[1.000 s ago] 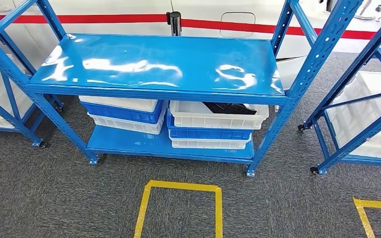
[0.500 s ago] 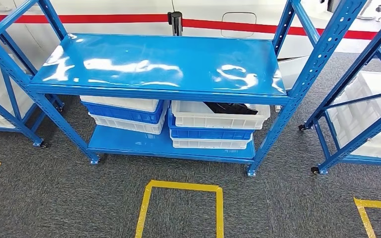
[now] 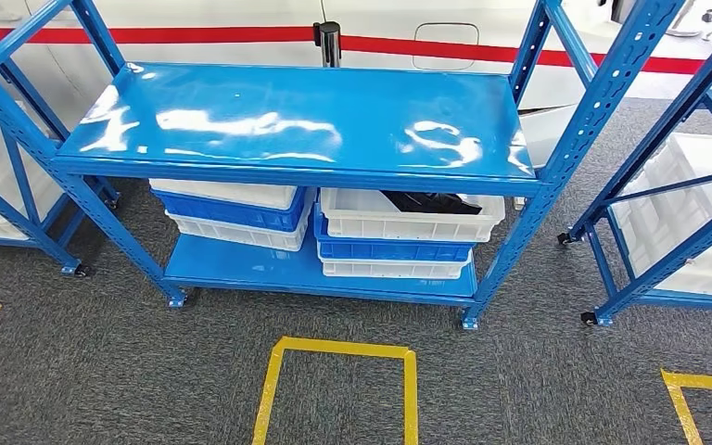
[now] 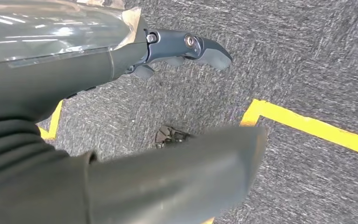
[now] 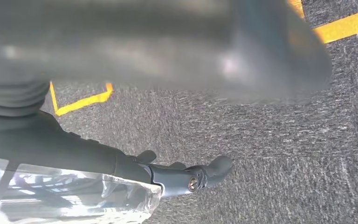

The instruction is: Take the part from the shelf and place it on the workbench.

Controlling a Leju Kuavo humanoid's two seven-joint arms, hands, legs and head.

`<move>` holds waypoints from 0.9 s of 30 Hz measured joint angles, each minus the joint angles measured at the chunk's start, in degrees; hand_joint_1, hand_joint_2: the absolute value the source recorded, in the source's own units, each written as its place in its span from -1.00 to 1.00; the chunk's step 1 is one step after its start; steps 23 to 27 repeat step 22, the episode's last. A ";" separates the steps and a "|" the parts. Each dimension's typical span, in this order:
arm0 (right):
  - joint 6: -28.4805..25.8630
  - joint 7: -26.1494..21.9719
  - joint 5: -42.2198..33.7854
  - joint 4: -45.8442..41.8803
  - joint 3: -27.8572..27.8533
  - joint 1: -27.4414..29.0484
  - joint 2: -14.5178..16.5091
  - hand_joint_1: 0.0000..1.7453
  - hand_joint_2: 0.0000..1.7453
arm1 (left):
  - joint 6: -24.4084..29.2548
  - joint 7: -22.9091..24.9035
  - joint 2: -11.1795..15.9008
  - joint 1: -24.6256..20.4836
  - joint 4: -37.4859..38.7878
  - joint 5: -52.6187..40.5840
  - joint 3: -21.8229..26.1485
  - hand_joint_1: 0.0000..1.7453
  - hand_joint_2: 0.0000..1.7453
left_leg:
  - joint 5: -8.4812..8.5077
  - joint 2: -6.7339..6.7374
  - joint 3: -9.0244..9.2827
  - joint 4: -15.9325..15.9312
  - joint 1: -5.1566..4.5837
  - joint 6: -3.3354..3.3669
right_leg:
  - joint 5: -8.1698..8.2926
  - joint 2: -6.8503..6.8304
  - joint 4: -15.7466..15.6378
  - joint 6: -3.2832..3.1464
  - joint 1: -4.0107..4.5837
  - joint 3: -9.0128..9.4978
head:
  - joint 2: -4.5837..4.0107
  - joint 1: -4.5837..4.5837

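While the dark, flat black part [image 3: 429, 201] lies in the top white plastic bin [image 3: 411, 216] of the right-hand stack on the lower level of the blue metal shelf [image 3: 297, 120], both arms hang at the robot's sides over the grey carpet [image 3: 148, 371], well apart from it. The left hand [image 4: 186, 49] holds nothing, its fingers loosely extended and apart; the right hand [image 5: 191, 177] is likewise empty with fingers apart. The step in hand, as I judge it, is the reach for the part. The glossy upper shelf board overhangs the bin, so the reach should come in low from the near side, under that board's front edge. The part sits toward the bin's far right, so the right hand seems the better choice. Fingers should go over the bin's near wall and close on the part itself, not on the rim.
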 joint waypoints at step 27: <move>16.07 1.44 -1.51 -5.89 7.47 6.85 -2.16 -1.00 -1.00 | -6.60 8.71 4.50 9.88 -5.67 17.63 -28.82 -1.00 -1.00 | -0.05 -0.01 -0.08 -0.01 0.00 0.01 | -0.01 -0.01 0.00 -0.01 0.00 -0.06 | 0.00 0.00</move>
